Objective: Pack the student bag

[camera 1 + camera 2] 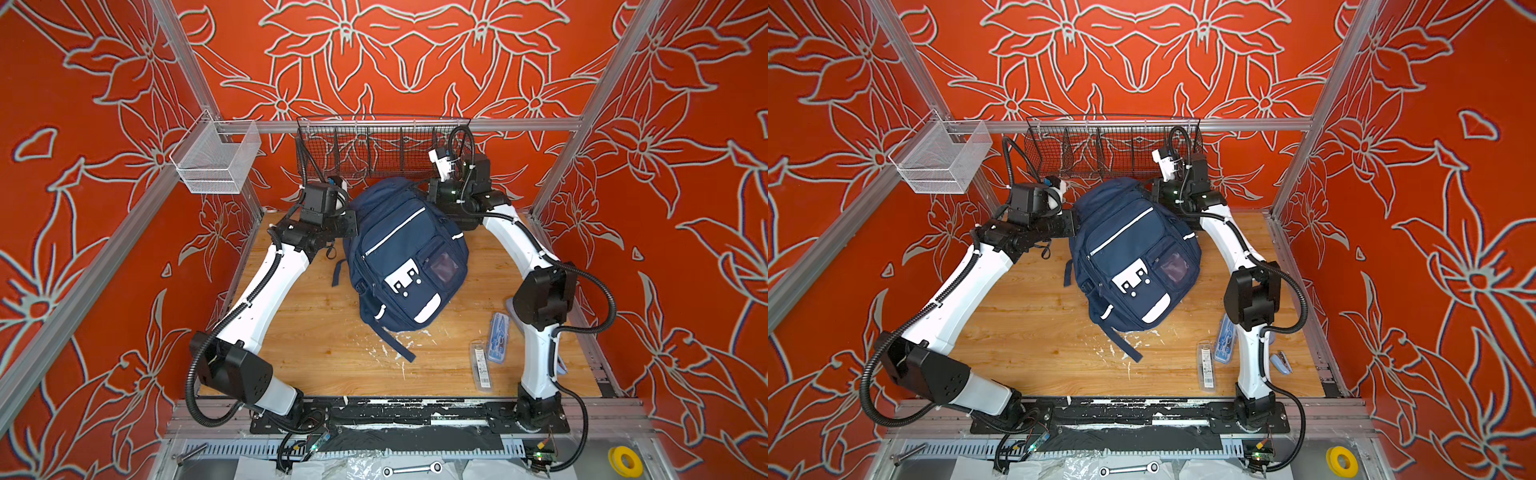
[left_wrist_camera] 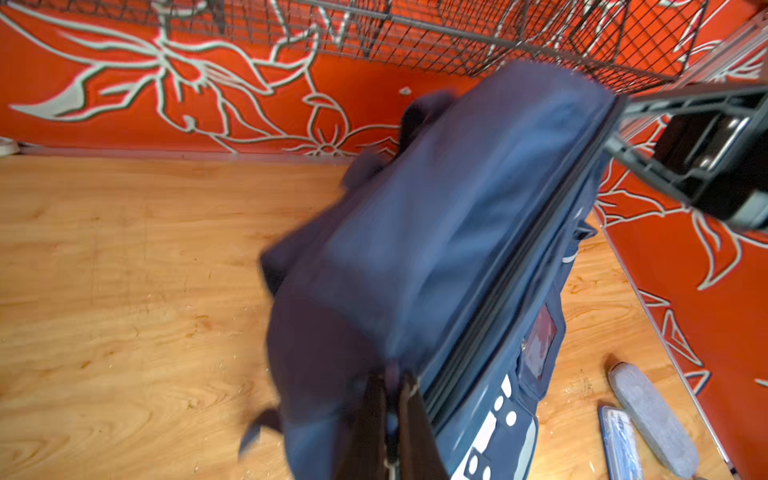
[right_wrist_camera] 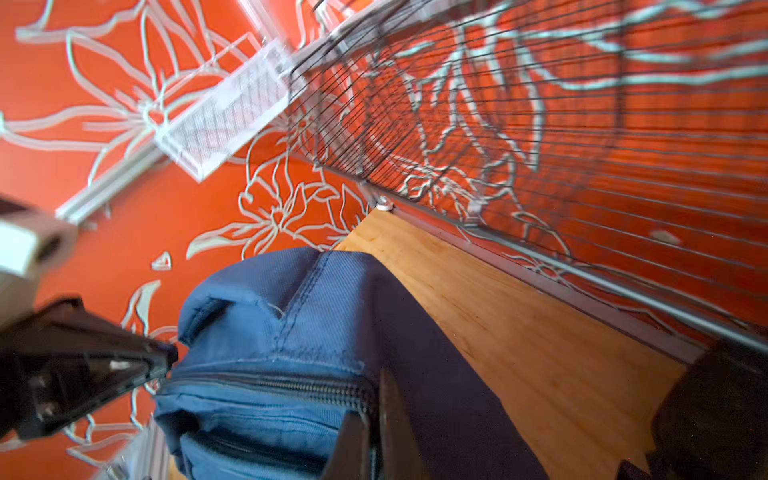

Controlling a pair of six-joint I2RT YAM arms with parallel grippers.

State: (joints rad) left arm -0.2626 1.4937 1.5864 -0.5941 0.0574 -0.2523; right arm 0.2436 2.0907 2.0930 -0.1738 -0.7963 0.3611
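Note:
The student bag (image 1: pixel 405 257), navy blue with white stripes and a white patch, lies face up in the middle of the wooden table (image 1: pixel 316 353) in both top views, its top end raised toward the back wall. My left gripper (image 1: pixel 352 220) is at the bag's upper left edge. In the left wrist view it (image 2: pixel 392 376) is shut on a fold of the bag's fabric (image 2: pixel 436 232). My right gripper (image 1: pixel 431 193) is at the bag's upper right corner. The right wrist view shows it (image 3: pixel 376 384) shut on the bag (image 3: pixel 282 316) right at the end of a zipper (image 3: pixel 291 386).
A black wire basket (image 1: pixel 382 145) hangs on the back wall just above the bag, with a white mesh basket (image 1: pixel 216 162) at the back left. At the front right lie a clear case of blue tools (image 1: pixel 497 338), a long clear pack (image 1: pixel 481 365) and a blue stapler (image 1: pixel 1281 361).

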